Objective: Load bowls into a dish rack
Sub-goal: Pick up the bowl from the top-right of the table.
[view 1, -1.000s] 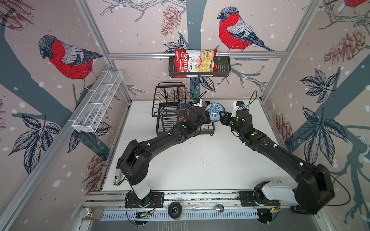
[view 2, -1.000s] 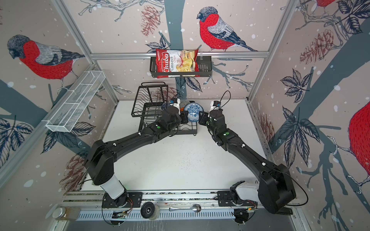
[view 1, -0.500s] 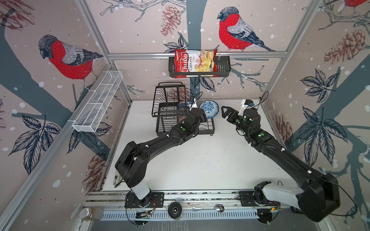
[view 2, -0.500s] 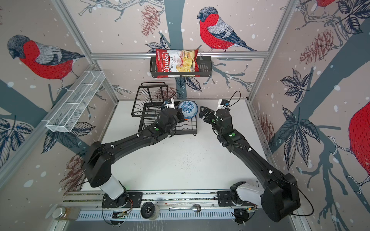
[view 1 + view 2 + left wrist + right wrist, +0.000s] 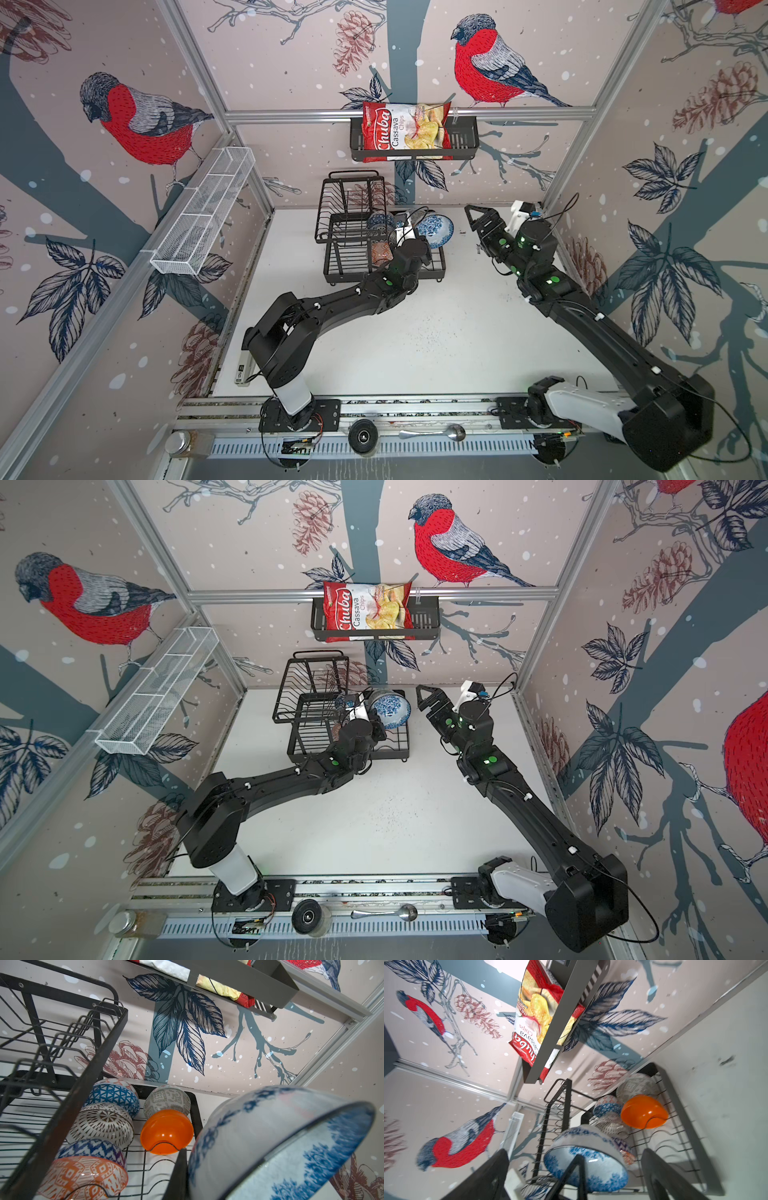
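My left gripper (image 5: 417, 237) is shut on the rim of the white bowl with blue flowers (image 5: 435, 230), which it holds tilted over the right end of the black dish rack (image 5: 345, 257). In the left wrist view one finger (image 5: 179, 1174) presses this bowl (image 5: 270, 1136). Several bowls sit in the rack's lower tier: plain orange (image 5: 166, 1132), blue triangle-patterned (image 5: 114, 1095), grey-green (image 5: 166, 1098), white lattice (image 5: 104, 1124) and red-orange (image 5: 83, 1174). My right gripper (image 5: 478, 217) stands open and empty to the right of the bowl, apart from it.
A black shelf basket with a chips bag (image 5: 405, 133) hangs on the back wall above the rack. A long white mesh basket (image 5: 203, 216) is fixed to the left wall. The rack's raised upper basket (image 5: 311, 679) stands at its left.
My right gripper has opened, let go of the flowered bowl and risen. My left gripper keeps the bowl and has shifted it slightly towards the rack.
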Tool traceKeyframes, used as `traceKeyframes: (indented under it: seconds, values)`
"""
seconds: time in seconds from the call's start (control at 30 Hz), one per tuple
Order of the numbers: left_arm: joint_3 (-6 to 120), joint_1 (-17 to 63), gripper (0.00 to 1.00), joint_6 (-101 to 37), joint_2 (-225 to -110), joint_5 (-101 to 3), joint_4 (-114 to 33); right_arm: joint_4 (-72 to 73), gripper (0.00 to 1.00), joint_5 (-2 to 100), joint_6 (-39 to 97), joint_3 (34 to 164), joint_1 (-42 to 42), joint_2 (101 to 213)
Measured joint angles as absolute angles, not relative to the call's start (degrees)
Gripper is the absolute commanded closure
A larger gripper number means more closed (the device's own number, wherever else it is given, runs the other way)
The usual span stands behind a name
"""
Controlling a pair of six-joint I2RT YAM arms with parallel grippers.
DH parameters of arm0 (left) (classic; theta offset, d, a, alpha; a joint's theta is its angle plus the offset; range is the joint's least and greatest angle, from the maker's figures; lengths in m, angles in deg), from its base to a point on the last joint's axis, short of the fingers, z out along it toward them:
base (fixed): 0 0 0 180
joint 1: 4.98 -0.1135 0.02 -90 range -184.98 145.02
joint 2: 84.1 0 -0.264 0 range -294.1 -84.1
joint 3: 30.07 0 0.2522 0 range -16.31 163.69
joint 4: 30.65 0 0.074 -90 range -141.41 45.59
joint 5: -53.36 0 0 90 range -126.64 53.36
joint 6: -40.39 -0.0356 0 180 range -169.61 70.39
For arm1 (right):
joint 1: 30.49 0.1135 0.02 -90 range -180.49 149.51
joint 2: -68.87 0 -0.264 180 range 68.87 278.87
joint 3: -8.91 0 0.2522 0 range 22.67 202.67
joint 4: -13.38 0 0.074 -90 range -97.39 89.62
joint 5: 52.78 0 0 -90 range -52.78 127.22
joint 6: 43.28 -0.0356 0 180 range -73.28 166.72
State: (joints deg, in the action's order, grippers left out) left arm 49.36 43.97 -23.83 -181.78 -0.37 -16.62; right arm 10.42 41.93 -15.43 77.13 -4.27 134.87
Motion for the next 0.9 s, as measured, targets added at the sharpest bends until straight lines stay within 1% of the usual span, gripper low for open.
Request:
traceKeyframes:
  seconds: [0.07, 0.33, 0.43, 0.67, 0.9]
  values:
    - [49.0, 44.2, 1.0, -25.1, -182.3, 0.0, -14.4, 13.0, 0.0, 43.8, -19.3, 75.8, -4.2, 135.3]
    - [48.5, 44.6, 1.0, -29.1, -184.0, 1.0, -8.3, 22.3, 0.1, 48.1, -29.8, 73.5, -2.6, 138.1]
    - [48.5, 44.7, 1.0, -30.5, -184.7, 1.0, -6.8, 25.1, 0.12, 48.2, -32.8, 73.2, -1.5, 139.6]
    - [47.9, 46.0, 1.0, -33.5, -185.5, 1.1, -2.5, 31.0, 0.23, 48.4, -38.8, 73.7, 0.0, 144.3]
    - [46.6, 46.6, 1.0, -35.7, -185.5, 1.6, 0.4, 35.9, 0.33, 46.1, -44.1, 73.8, 0.1, 146.6]
